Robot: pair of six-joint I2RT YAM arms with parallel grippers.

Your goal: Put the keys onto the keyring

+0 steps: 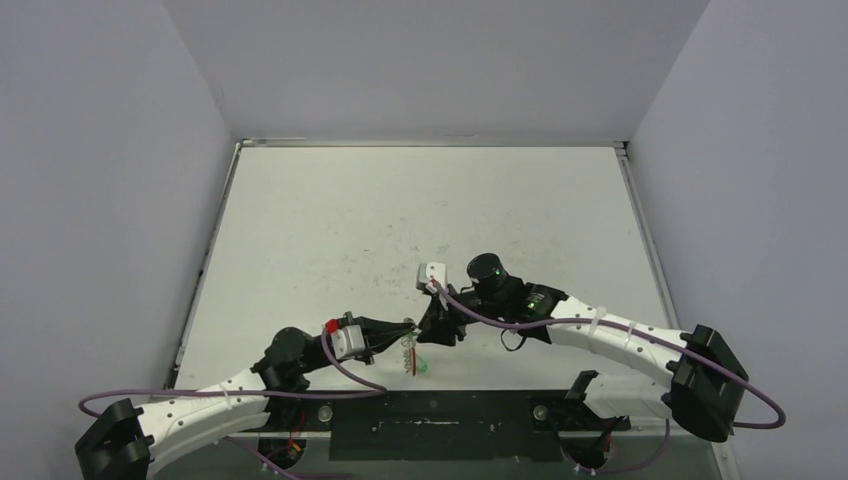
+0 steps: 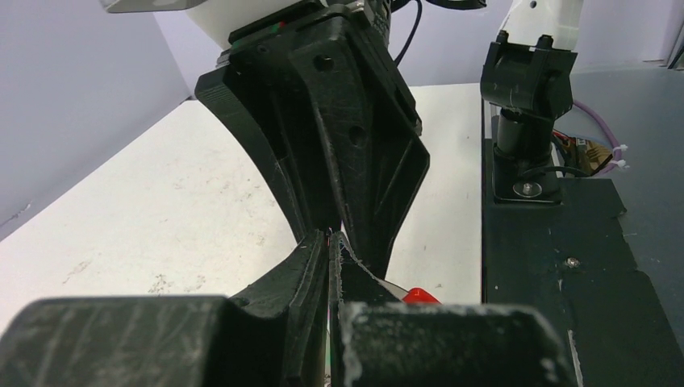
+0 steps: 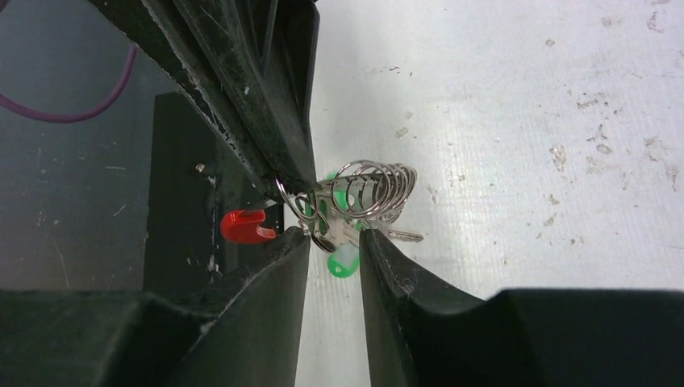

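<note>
While the left claw (image 2: 331,240) is pinched tight on the wire of the keyring (image 3: 377,189), holding it above the table (image 3: 524,121), the right claw (image 3: 335,256) stands narrow around the keys (image 3: 326,234) just under the coils. Whether it truly grips them is unclear. It is best to hold the ring steady and feed the keys along the wire with small turns, not pulls.

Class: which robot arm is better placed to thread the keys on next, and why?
Right. The left gripper is shut on the keyring, holding it up; the right gripper, jaws apart, straddles the keys, so it can likely work them on.
</note>
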